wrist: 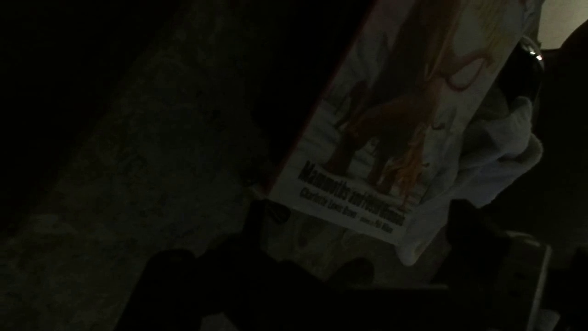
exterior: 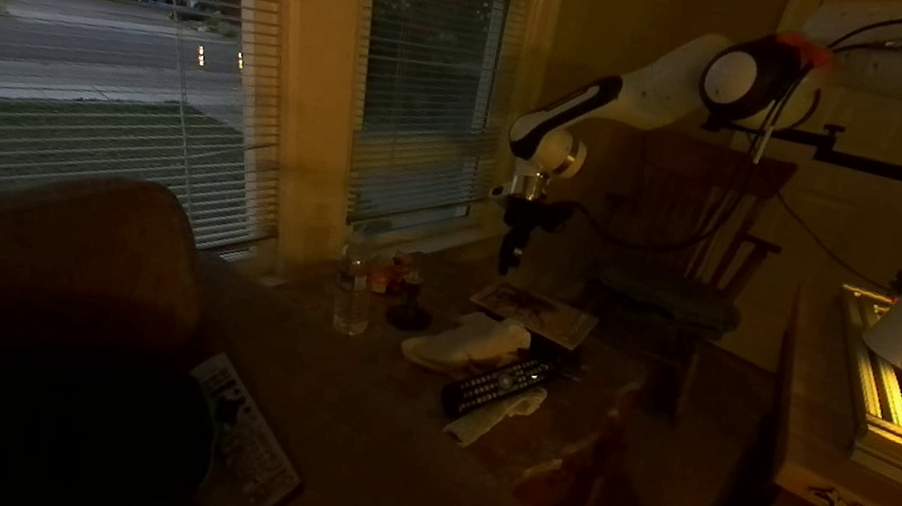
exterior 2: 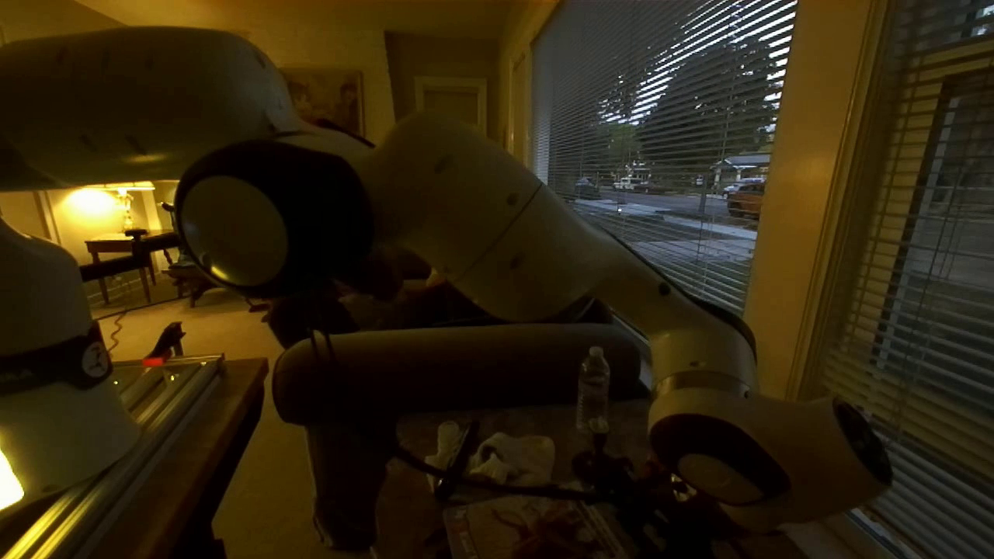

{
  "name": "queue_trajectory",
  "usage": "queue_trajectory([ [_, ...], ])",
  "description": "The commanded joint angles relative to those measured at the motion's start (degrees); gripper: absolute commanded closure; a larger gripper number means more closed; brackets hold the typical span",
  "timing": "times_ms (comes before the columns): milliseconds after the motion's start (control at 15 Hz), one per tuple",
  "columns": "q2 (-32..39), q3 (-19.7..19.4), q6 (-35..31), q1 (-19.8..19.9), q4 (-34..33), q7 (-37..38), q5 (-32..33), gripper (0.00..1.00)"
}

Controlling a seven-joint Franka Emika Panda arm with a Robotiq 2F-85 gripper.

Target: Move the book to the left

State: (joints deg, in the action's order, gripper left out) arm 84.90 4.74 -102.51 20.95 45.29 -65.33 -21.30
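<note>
The book has a pale cover with a reddish-brown mammoth picture. It lies flat on the dark table, in both exterior views (exterior: 535, 311) (exterior 2: 536, 532), and fills the upper right of the wrist view (wrist: 381, 124). My gripper (exterior: 510, 258) hangs above the table near the book's window-side edge. In the wrist view the gripper (wrist: 360, 207) shows two dark fingers wide apart, with nothing between them. The book's lettered edge lies beyond and below the fingertips. In an exterior view the gripper (exterior 2: 660, 512) is dark and partly hidden by the arm.
A white cloth (exterior: 472, 344) lies against the book, with a black remote (exterior: 497, 386) and another white cloth (exterior: 495, 416) beyond. A clear bottle (exterior: 353, 296), a dark stand (exterior: 408, 310) and a red-orange item (exterior: 393, 273) stand toward the window. A wooden chair (exterior: 666, 280) stands behind the table.
</note>
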Motion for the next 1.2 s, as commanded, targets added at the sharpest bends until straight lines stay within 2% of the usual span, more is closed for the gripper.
queue_trajectory([
  [0,0.77,0.67,0.69,-0.07,-1.44,1.57,2.64,0.00],
  [1133,0.70,0.22,-1.32,-0.64,-0.31,2.46,4.49,0.00],
])
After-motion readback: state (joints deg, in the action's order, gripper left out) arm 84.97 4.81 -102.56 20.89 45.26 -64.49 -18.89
